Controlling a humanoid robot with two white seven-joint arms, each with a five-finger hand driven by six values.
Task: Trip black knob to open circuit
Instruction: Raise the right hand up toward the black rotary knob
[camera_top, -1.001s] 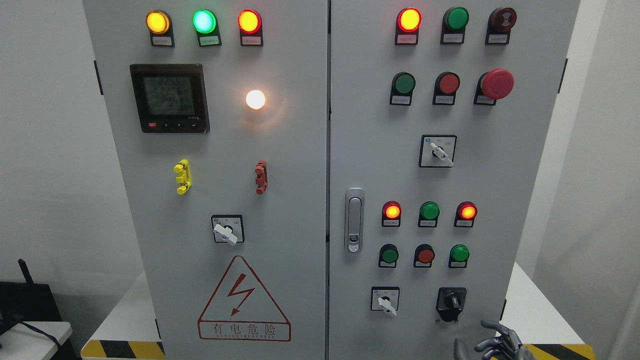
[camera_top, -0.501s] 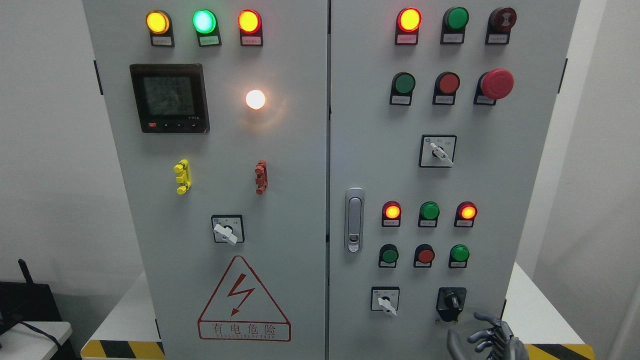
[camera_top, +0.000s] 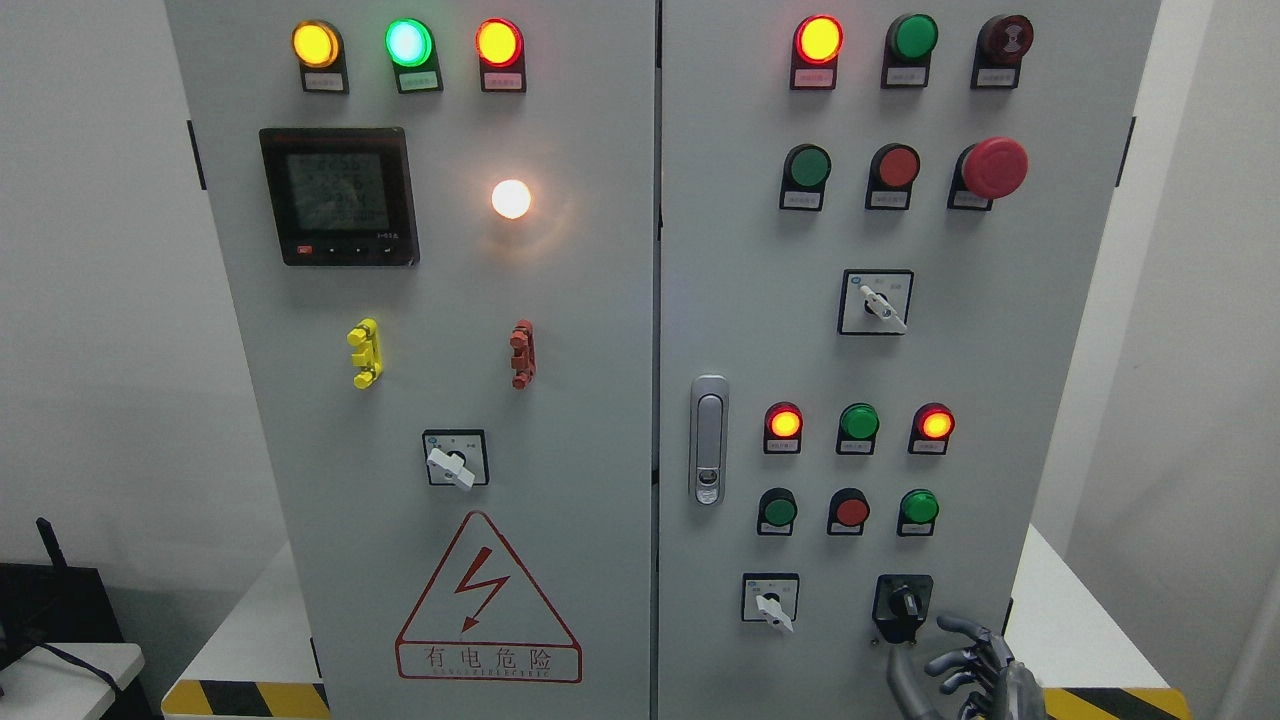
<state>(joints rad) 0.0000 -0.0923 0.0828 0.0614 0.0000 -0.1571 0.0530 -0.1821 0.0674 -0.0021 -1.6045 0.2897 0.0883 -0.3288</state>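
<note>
Fingers (camera_top: 955, 628) spread, right hand (camera_top: 965, 670) below black knob (camera_top: 904, 602).

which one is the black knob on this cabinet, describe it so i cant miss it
Go to the right door of the grey cabinet and drop to its bottom row. The black knob sits at the right end, just above the right hand. Its neighbour, the white-handled switch, has a pale faceplate; this one is all black.

"有电危险" on red lightning warning triangle (camera_top: 488, 600), left cabinet door (camera_top: 600, 400)
</note>
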